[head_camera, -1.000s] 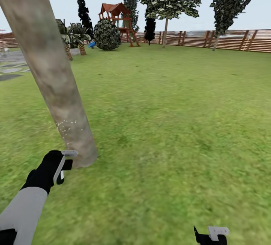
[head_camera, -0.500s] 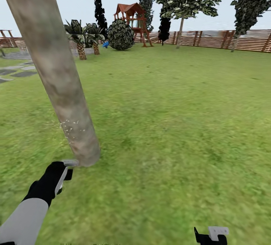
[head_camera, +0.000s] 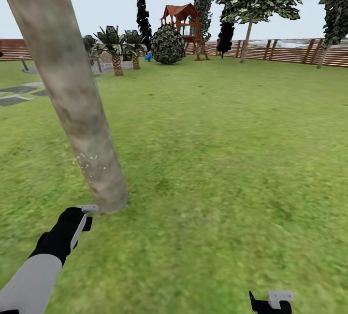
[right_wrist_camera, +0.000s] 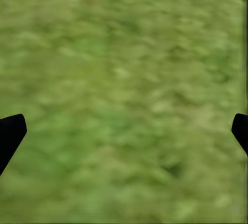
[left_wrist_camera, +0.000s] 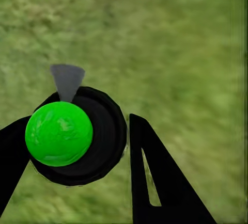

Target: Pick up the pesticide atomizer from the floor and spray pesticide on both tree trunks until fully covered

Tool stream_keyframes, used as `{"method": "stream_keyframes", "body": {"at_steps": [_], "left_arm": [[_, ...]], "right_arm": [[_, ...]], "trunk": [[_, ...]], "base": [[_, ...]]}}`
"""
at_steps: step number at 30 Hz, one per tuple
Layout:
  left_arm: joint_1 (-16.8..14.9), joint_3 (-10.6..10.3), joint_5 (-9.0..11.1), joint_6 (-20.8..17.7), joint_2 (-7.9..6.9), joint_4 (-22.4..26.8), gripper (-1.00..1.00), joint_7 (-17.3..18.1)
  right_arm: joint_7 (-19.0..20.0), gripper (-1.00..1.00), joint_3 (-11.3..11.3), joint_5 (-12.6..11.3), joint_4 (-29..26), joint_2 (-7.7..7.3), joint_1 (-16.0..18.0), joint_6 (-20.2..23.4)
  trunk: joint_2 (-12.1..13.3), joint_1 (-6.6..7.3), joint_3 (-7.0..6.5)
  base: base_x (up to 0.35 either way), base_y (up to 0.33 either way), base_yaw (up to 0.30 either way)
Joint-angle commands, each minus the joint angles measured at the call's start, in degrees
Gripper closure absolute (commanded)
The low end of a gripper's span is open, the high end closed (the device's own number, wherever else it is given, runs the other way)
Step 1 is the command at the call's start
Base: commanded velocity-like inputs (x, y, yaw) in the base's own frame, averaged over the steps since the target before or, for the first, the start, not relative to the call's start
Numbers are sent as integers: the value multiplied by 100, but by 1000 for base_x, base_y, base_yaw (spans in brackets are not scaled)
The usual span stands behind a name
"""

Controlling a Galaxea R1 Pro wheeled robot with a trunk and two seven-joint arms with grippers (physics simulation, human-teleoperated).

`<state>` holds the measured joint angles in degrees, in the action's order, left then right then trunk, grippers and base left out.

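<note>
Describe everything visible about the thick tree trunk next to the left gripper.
The tree trunk is a thick, bare column of mottled grey-brown bark, without low branches. It leans in the head view, its base in the grass. A small patch of whitish pesticide specks dots its lower part. The left gripper is near its foot.

Thick mottled grey-brown tree trunk (head_camera: 72, 92) runs from the upper left of the head view down to the blurry green grass floor (head_camera: 217, 159), leaning, with a patch of fine whitish pesticide specks (head_camera: 89, 163) low on the bark. Small pesticide atomizer (left_wrist_camera: 72, 131), seen end-on in the left wrist view as a bright green dome on a black round body with a pale grey nozzle, sits clamped between the black fingers of the left gripper (head_camera: 82, 217), at lower left of the head view just beside the trunk's base.
</note>
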<state>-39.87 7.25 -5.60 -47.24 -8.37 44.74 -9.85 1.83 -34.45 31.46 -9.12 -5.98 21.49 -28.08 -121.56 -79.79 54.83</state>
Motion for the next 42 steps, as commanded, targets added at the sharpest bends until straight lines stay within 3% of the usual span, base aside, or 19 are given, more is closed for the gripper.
{"method": "stream_keyframes", "body": {"at_steps": [1, 15, 26, 32, 37, 42], "left_arm": [[-3, 11, -59, -31, 2, 8, 100, 27], [-3, 20, -59, -39, -23, 10, 100, 19], [-9, 19, -4, -55, 2, -161, 100, 119], [-5, -9, -2, -77, 20, -117, 100, 135], [-3, -16, -9, -117, 22, -162, 100, 691], [-3, -22, -11, -127, 21, -147, 100, 754]], "right_arm": [[19, -100, -48, 36, 7, 0, 5, -22], [27, -100, -47, 36, 7, 0, 7, -22], [24, -100, -53, 29, 7, 0, 7, -22], [26, -100, -53, 27, 7, 0, 5, -22], [27, -100, -53, 27, 7, 0, 5, -22], [27, -100, -53, 27, 7, 0, 6, -22]], "trunk": [[-2, -2, 5], [-2, -2, 5], [-2, -2, 5], [-2, -2, 5], [-2, -2, 5], [-2, -2, 5]], "base": [[257, -232, 1], [191, -237, 76], [3, -20, 263], [19, -8, 53], [213, -141, 1], [147, -215, 0]]}}
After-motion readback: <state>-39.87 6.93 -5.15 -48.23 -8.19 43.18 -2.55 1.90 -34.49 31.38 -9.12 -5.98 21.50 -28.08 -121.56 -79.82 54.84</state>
